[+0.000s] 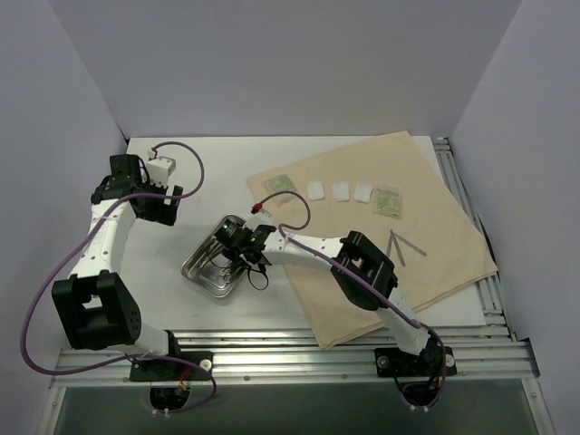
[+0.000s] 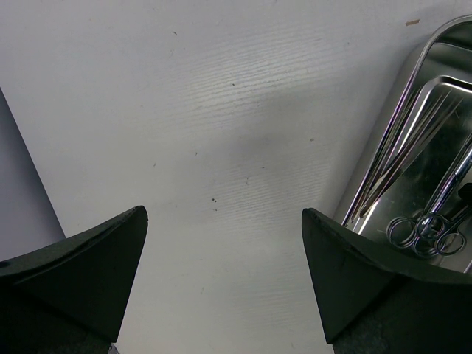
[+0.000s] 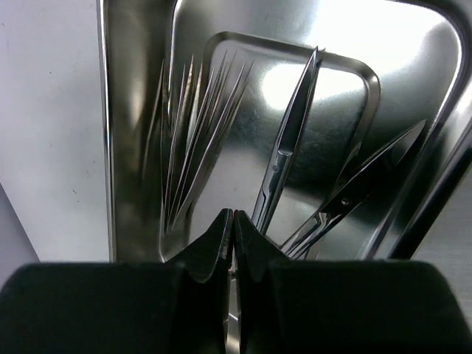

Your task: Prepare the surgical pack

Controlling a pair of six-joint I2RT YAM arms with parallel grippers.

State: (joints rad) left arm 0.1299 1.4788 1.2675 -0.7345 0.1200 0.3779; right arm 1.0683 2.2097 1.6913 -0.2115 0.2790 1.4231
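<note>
White table; steel tray lies beneath closed right gripper.

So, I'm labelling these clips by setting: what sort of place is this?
Probably a robotics lab cell: plain white walls box in the table, and both arms mount on an aluminium rail.

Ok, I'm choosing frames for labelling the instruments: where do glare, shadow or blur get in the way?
Right wrist: glare on the steel tray, whose mirror finish multiplies the tweezers; the right hand is dark and soft. Left wrist: a soft shadow crosses the table, the left hand blurred. Top external: even light, instruments tiny.
</note>
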